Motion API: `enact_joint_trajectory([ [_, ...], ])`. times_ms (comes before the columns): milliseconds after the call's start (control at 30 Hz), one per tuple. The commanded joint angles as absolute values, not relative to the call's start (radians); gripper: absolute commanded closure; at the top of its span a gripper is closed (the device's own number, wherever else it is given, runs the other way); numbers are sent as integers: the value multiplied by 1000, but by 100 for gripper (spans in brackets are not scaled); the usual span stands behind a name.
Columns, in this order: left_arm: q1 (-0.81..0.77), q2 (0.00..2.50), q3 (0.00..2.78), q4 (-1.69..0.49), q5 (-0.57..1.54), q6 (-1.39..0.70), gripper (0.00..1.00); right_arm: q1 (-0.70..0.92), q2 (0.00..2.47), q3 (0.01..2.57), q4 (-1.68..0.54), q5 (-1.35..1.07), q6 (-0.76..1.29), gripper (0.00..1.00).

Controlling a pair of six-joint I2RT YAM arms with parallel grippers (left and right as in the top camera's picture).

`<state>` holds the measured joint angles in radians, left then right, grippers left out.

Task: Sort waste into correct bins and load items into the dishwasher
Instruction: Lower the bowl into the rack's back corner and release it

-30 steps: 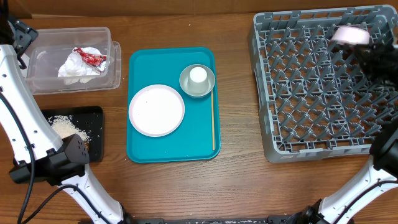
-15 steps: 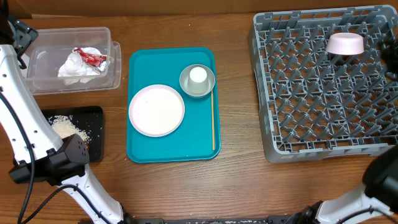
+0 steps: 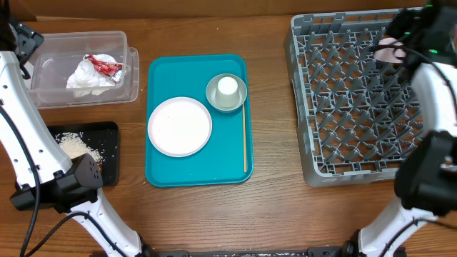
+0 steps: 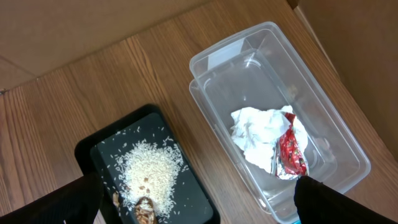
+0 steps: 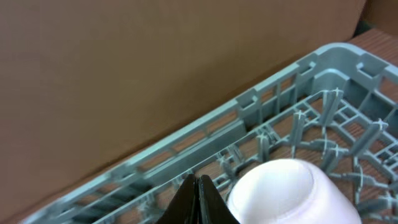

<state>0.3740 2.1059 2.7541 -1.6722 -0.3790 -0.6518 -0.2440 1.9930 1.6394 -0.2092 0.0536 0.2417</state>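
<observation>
left fingers (image 4: 333, 202): apart, empty; over clear plastic rectangular tub (image 4: 249, 81) and flat black rectangular tray (image 4: 99, 149)
right fingers (image 5: 208, 205): pressed together, empty; just beside small white bowl (image 5: 286, 186)
small white bowl: upside down; far right part of square grey plastic pegged dish rack (image 3: 343, 107)

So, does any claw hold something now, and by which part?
Nothing is held. The right claw is shut, empty, beside the bowl in the rack; the left claw is open, empty.

The white bowl (image 5: 286, 190), just right of the right gripper (image 5: 198, 186), is cut by the wrist view's bottom edge; overhead, the right arm (image 3: 428, 78) hides most of it.
</observation>
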Motion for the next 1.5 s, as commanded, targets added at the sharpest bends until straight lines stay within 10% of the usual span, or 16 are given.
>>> enact_joint_trajectory([
  [0, 374, 2106, 2756, -1671, -392, -651, 0, -246, 2062, 1643, -177, 224, 211, 96],
  [867, 374, 2106, 2756, -1671, -392, -651, 0, -302, 1923, 1644, -331, 231, 265, 94],
  [1000, 374, 2106, 2756, -1671, -392, -651, 0, -277, 1766, 1644, -411, -59, 266, 69],
  [1067, 373, 2106, 2756, -1671, -392, -651, 0, -268, 1700, 1643, -456, -253, 266, 0],
  [1300, 373, 2106, 2756, -1671, -392, -651, 0, -196, 1618, 1643, -532, -759, 266, 0],
  [1467, 373, 2106, 2756, -1671, -392, -651, 0, -16, 1632, 1643, -691, -657, 259, 0],
])
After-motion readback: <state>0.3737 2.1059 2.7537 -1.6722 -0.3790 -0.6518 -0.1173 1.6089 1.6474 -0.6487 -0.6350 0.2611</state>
